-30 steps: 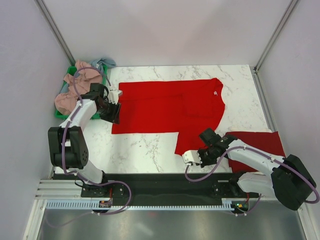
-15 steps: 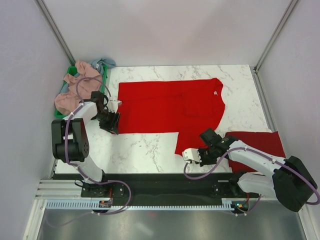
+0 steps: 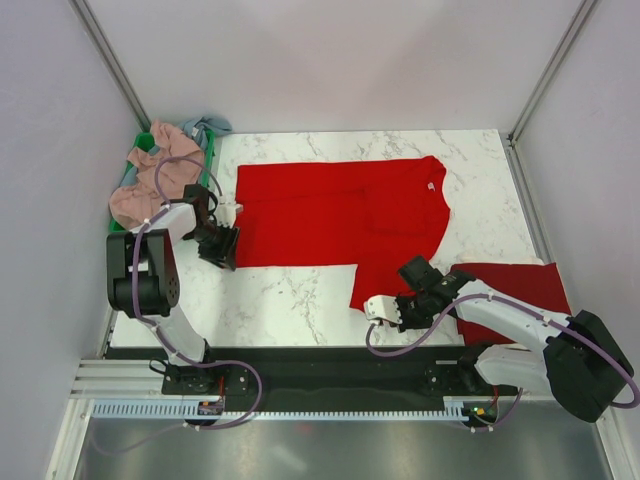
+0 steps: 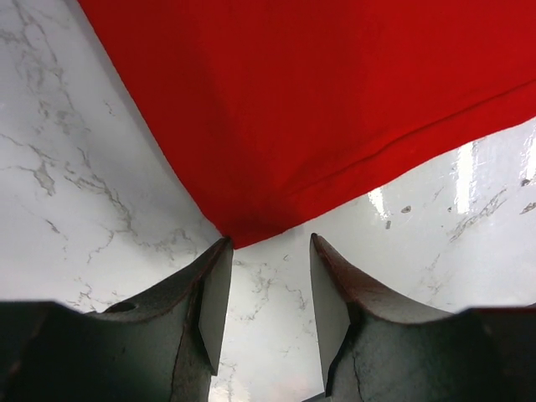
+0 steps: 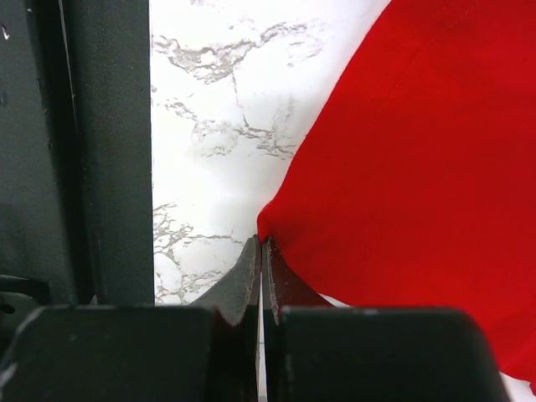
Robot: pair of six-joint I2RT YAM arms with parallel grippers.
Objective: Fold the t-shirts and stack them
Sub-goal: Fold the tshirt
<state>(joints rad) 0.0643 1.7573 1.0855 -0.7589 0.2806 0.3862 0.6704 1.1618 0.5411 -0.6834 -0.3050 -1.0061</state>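
Note:
A bright red t-shirt (image 3: 340,215) lies spread flat on the marble table, its white neck label (image 3: 428,186) at the right. My left gripper (image 3: 228,252) is open at the shirt's near left corner. In the left wrist view (image 4: 268,243) the corner's tip (image 4: 243,239) lies just ahead of the fingertips, touching neither. My right gripper (image 3: 368,308) is shut at the near corner of the shirt's lower flap. In the right wrist view (image 5: 261,241) the red cloth (image 5: 435,167) bunches at the closed tips. A second red shirt (image 3: 515,285), folded, lies under the right arm.
A green bin (image 3: 122,232) at the far left holds dusty pink shirts (image 3: 160,155) and a grey-blue one (image 3: 205,126). The black base rail (image 3: 320,365) runs along the table's near edge and shows at the left of the right wrist view (image 5: 75,151).
The left arm has come down lower, and the shirt's near left corner now lies a little further right. The right gripper has not moved.

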